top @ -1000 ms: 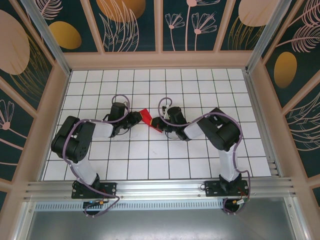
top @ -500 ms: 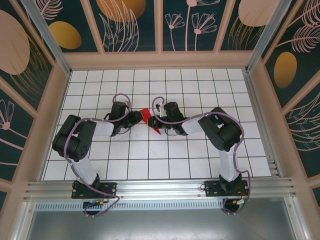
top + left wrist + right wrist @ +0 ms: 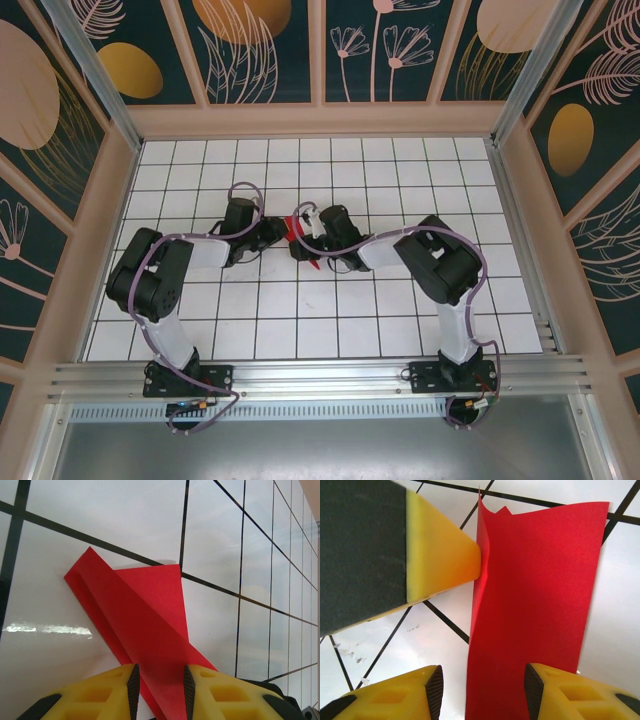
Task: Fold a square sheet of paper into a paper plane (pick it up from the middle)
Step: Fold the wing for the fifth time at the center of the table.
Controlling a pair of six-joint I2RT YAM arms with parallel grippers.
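The job looks roughly midway to me. The red paper (image 3: 145, 610) is no flat square now: from the left wrist I see 2 overlapping layers, a long slanted crease and a pointed corner at the far end. That makes a narrow wedge rather than a finished dart.

It sits out in the middle of the tiled surface (image 3: 400, 170), between the 2 arms, which meet nose to nose over it.

The left pincer (image 3: 160, 675) is partly open at the near end of the paper, the red strip filling the gap between its yellow fingers (image 3: 100, 695).

The right pincer (image 3: 482, 675) is released. Its jaws stand apart with the paper rising between them, and there is a clear gap on one side, so it grips nothing. In that same view 1 finger of the left pincer touches the paper's folded edge.

What is left, I judge, is the rest of the folding: bringing the sides in, pressing the creases sharp and shaping the wings. I cannot tell from here how many folds are already in, nor how crisp they are.
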